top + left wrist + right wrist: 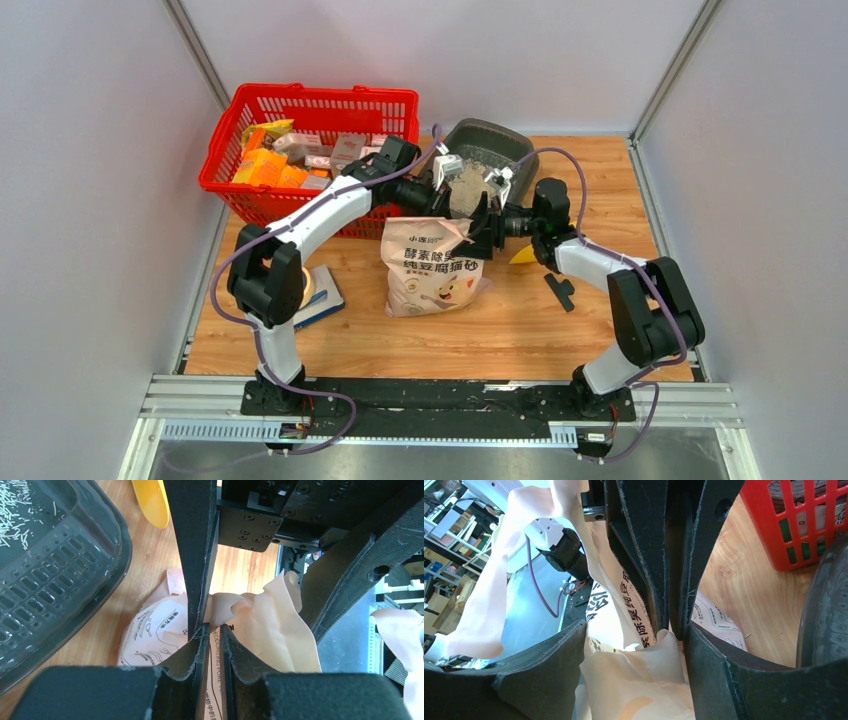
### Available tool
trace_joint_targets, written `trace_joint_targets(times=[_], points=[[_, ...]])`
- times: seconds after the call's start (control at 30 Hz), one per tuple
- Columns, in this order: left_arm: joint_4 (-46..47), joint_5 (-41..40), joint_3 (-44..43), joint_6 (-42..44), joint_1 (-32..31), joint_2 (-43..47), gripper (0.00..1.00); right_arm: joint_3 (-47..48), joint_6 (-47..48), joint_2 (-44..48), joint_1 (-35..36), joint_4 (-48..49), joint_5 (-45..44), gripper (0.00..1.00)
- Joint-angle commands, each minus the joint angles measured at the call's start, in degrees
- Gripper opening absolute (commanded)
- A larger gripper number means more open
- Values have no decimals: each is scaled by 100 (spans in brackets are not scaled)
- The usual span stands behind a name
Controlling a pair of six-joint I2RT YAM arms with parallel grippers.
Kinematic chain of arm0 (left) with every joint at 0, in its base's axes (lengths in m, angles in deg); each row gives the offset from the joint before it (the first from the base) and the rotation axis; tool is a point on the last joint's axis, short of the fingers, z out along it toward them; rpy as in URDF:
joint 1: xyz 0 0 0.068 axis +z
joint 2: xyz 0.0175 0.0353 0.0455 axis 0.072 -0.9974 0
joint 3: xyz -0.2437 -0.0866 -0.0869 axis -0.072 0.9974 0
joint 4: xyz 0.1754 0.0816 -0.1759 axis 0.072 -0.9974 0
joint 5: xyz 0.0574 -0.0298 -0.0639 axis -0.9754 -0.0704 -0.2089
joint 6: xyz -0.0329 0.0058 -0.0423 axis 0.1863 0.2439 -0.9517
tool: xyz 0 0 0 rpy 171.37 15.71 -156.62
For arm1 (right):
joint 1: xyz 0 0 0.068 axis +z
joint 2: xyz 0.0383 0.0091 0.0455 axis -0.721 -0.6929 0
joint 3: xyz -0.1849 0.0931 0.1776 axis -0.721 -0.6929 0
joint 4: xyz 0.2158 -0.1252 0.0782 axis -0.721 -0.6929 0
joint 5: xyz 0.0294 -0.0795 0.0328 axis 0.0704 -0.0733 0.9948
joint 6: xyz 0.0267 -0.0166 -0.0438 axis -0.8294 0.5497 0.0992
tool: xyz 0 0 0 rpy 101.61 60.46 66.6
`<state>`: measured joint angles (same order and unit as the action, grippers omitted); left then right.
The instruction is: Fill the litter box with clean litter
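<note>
We see the left hand (210, 632) clenched, its two fingers nearly together and pinching a thin edge of the pink-beige bag (435, 270) near its open top. The right hand (636, 630) is released: its fingers stand wide apart and straddle the bag's crumpled mouth, whose loose folds lie between them. One of its fingers sits just beside the left hand's pinch. The two hands meet over the middle of the desk (600, 180), toward its far edge. The bag's printed face is up and its bottom end points toward the near edge. The litter box (495, 140) sits at the far edge, just right of the red basket (310, 100) and just beyond the hands. Its rounded far end points at the far edge. The hands cover its near end, so we cannot fix its long axis. Pale litter (478, 170) lies inside it, thinly scattered in the left wrist view. A yellow scoop (522, 255) lies on the desk beside the right arm.
</note>
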<state>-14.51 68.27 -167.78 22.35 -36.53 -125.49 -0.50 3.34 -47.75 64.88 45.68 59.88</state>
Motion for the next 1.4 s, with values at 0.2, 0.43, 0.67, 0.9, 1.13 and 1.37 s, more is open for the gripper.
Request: trace_joint_targets(times=[0.2,0.43,0.67,0.9,1.13,1.37], points=[[99,-66,-170,47,322,476,20,-371,-194,83,174,241,-132,69],[-146,-189,-109,257,516,766,20,-548,-291,180,174,356,-299,66],[-349,-295,164,363,761,1126,19,-548,-458,355,147,146,-343,67],[-849,-260,120,819,937,1513,22,-750,-581,435,147,128,-527,65],[-981,-436,576,803,1306,2093,37,-741,-458,540,121,-399,-545,65],[-956,-348,1270,741,1535,2988,54,-671,-502,698,68,-891,-712,61]])
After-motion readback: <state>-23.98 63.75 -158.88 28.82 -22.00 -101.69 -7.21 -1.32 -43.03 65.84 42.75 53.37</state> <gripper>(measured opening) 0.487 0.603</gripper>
